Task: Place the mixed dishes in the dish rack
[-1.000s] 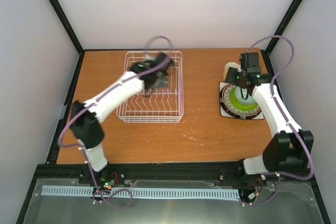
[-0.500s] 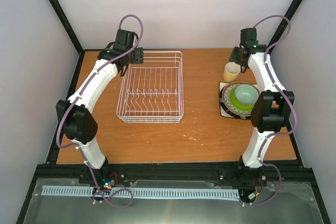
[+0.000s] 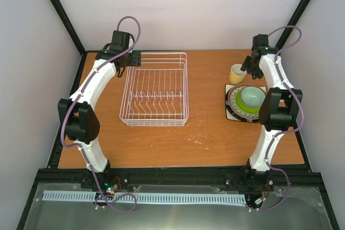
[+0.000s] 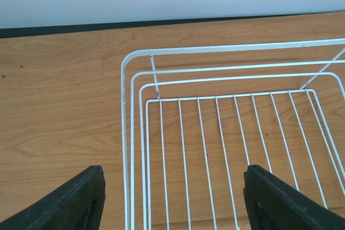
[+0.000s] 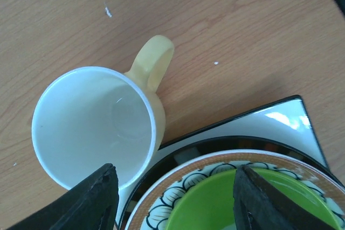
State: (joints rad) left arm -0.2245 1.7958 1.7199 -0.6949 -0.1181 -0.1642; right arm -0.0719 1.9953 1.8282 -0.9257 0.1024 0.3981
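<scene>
- Dish rack [image 3: 153, 124]: stands on the left half of the table [image 3: 210, 133].
- Pale grey-green cup [image 3: 252, 96]: tops a stack of lime-green plate [image 3: 240, 104], cream plate [image 3: 232, 99] and white plate [image 3: 229, 112], at right.
- Yellow-tan mug [image 5: 97, 125]: upright, just beside the stack's far edge.
- Left gripper [image 4: 172, 203]: jaws wide apart, holding nothing, over the rack's far-left corner.
- Right gripper [image 5: 175, 197]: jaws wide apart, holding nothing, above the mug.

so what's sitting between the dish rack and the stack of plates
Nothing: in the top external view only bare wooden table lies between the dish rack and the plate stack. The mug stands at the stack's far corner.
</scene>
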